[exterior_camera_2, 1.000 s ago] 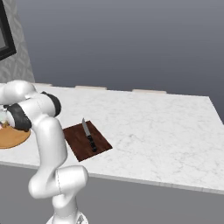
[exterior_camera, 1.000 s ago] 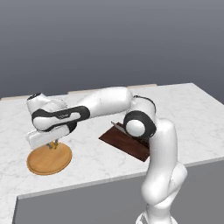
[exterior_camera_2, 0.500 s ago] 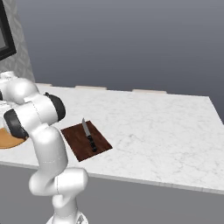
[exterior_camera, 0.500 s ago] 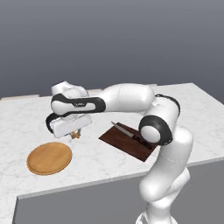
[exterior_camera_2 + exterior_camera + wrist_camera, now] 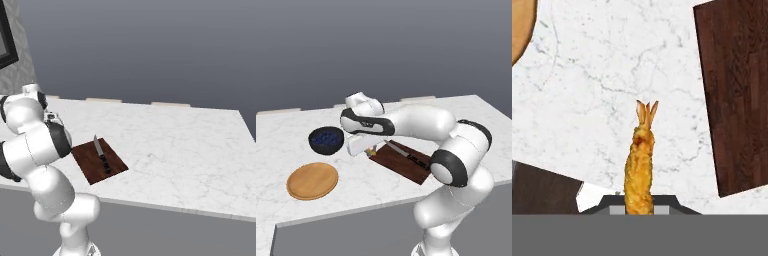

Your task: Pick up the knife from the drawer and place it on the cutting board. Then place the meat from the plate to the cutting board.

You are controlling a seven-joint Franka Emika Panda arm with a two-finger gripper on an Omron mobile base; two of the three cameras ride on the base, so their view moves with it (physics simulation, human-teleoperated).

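Note:
My gripper (image 5: 371, 151) is shut on the meat (image 5: 639, 160), a small orange-yellow fried piece that hangs from the fingers above the marble. It hovers just off the left end of the dark brown cutting board (image 5: 403, 165), which also appears as a dark slab (image 5: 737, 90) in the hand view. The knife (image 5: 406, 154) lies on the board with its black handle toward the robot, and it shows again (image 5: 101, 156) in the right base view. The round tan plate (image 5: 312, 180) lies bare to the left of the gripper. The drawer is out of view.
A dark bowl of blue berries (image 5: 326, 140) stands behind the plate, close to the left of the hand. The white marble counter (image 5: 180, 150) stretches wide to the right of the cutting board (image 5: 100, 161). Its front edge runs just on the near side of the plate and board.
The arm has swung right from above the plate to the left end of the cutting board, carrying the meat. The bowl, earlier hidden by the arm, now shows.

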